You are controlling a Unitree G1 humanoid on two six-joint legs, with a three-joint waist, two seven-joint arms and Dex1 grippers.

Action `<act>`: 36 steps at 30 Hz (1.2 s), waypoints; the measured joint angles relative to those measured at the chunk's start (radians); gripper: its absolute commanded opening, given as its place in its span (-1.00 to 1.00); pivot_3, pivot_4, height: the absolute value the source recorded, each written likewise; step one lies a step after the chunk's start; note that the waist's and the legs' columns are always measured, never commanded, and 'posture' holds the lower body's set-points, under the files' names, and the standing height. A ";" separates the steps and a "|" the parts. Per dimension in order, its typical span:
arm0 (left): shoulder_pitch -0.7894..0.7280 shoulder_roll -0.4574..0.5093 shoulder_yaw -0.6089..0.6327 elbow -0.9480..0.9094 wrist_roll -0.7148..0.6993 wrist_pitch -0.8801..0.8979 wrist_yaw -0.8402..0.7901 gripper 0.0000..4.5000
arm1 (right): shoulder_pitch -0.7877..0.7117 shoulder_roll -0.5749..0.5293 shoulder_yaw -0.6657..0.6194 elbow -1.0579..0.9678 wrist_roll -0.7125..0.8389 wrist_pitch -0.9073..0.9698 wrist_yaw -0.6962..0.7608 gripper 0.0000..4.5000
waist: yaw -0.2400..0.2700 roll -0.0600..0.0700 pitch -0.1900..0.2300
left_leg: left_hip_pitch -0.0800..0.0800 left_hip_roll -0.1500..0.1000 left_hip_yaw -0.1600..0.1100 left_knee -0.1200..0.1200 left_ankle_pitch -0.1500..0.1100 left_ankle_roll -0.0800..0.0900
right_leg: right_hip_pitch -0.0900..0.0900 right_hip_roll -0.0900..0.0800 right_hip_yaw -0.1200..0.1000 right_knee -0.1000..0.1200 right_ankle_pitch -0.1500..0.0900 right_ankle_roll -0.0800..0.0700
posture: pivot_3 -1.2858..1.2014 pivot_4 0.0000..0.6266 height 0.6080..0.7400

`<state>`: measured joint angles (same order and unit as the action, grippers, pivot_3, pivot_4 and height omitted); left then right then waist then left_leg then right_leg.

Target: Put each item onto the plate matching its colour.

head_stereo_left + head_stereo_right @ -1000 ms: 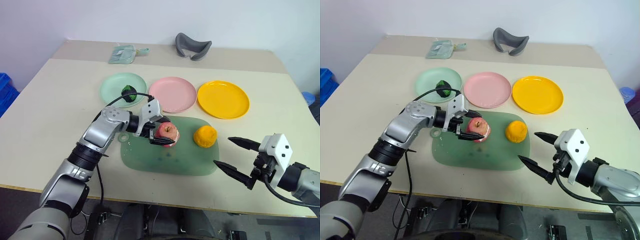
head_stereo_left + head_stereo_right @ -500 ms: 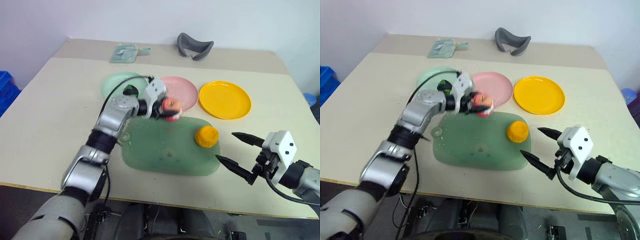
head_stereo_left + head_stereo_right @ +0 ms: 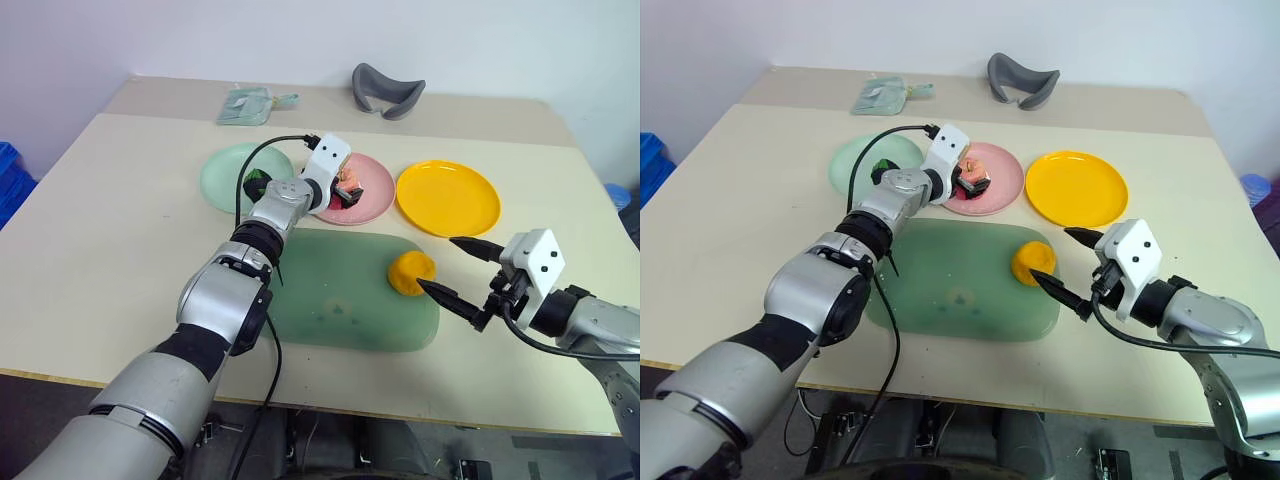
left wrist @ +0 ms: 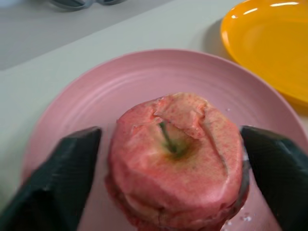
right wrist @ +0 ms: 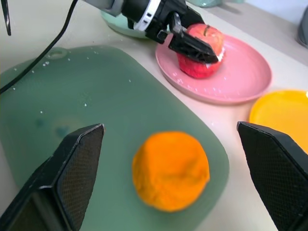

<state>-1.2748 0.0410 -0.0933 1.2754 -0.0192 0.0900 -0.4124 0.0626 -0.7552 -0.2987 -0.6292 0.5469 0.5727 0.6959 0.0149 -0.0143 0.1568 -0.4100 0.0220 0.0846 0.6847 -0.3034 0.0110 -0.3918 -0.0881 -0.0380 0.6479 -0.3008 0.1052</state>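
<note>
The pink-red apple (image 4: 177, 159) sits upright on the pink plate (image 4: 82, 101), stem up, whitish base down. The left gripper (image 3: 345, 190) reaches over this plate with its black fingers (image 4: 53, 180) spread to either side of the apple; a visible gap separates one finger from the fruit, so the jaws stand open and grip nothing. The dark green lumpy ball (image 3: 258, 185) lies on the mint green plate (image 3: 222, 175), just beside the pink plate and partly hidden behind the left arm. The orange-yellow round fruit (image 5: 171, 171) rests on the translucent green mat (image 3: 330, 305), near the mat's corner closest to the yellow-orange plate (image 3: 450, 200), which carries nothing. The right gripper (image 3: 458, 270) hovers just beside this fruit with its two fingers (image 5: 72, 166) spread wide, one on each side of the fruit and clear of it; jaws open, nothing held. All three plates stand in a row on the beige table (image 3: 120, 240) beyond the mat. At the table's far edge lie a pale green pouch (image 3: 250, 105) and a grey curved object (image 3: 385, 92), well apart from the plates.
</note>
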 measured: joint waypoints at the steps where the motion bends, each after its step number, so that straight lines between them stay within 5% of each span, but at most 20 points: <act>1: 0.000 0.001 0.012 0.001 -0.002 -0.003 -0.001 0.99 | -0.008 0.000 0.009 0.007 -0.006 -0.001 -0.001 1.00 | 0.000 0.000 0.000 | 0.000 0.000 0.000 0.000 0.000 0.000 | 0.000 0.000 0.000 0.000 0.000 0.000 | 0.03 -0.52 1.00; 6: 0.034 0.045 0.067 -0.102 -0.036 -0.030 -0.128 0.99 | -0.050 0.006 0.073 0.046 -0.057 -0.019 -0.019 1.00 | -0.003 0.000 0.000 | 0.000 0.001 0.000 0.000 0.001 -0.001 | -0.001 0.000 0.000 0.001 0.000 0.000 | 0.03 -0.52 1.00; 17: 0.703 0.371 0.066 -1.030 -0.234 0.132 -0.593 0.99 | -0.134 0.032 0.215 0.210 -0.133 -0.108 0.047 1.00 | -0.018 0.002 -0.001 | 0.001 0.005 0.000 0.000 0.002 -0.003 | 0.000 0.001 0.000 0.001 0.000 0.000 | 0.03 -0.52 1.00; 22: 0.849 0.513 0.094 -1.324 -0.418 0.253 -0.759 0.99 | -0.169 0.040 0.262 0.295 -0.152 -0.148 0.098 1.00 | -0.003 0.002 -0.001 | 0.001 0.004 -0.001 0.002 0.001 -0.002 | 0.002 0.000 0.000 0.001 0.000 0.000 | 0.03 -0.52 1.00; 29: 1.004 0.700 0.146 -1.471 -0.529 0.312 -0.908 0.99 | -0.224 0.050 0.276 0.451 -0.192 -0.239 0.139 1.00 | -0.004 0.002 -0.001 | 0.002 0.004 0.000 0.001 0.001 -0.002 | 0.003 0.000 0.000 0.001 0.000 -0.001 | 0.03 -0.52 1.00; 33: 1.016 0.720 0.145 -1.476 -0.537 0.311 -0.938 0.99 | -0.227 0.074 0.302 0.537 -0.207 -0.242 0.158 1.00 | -0.002 0.002 -0.001 | 0.002 0.004 0.000 0.001 0.001 -0.001 | 0.002 0.000 0.001 0.001 0.000 -0.001 | 0.03 -0.52 1.00; 36: 1.015 0.720 0.145 -1.479 -0.539 0.311 -0.939 1.00 | -0.228 0.074 0.303 0.567 -0.215 -0.250 0.166 0.45 | -0.005 0.002 -0.001 | 0.002 0.004 0.000 0.001 0.001 -0.001 | 0.002 0.000 0.001 0.001 0.000 -0.001 | 0.03 -0.52 1.00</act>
<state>-0.2594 0.7613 0.0518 -0.2039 -0.5581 0.4013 -1.3512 -0.1654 -0.6809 0.0044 -0.0617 0.3318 0.3225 0.8615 0.0097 -0.0118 0.1562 -0.4080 0.0263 0.0847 0.6855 -0.3026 0.0096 -0.3902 -0.0878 -0.0371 0.6494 -0.3009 0.1046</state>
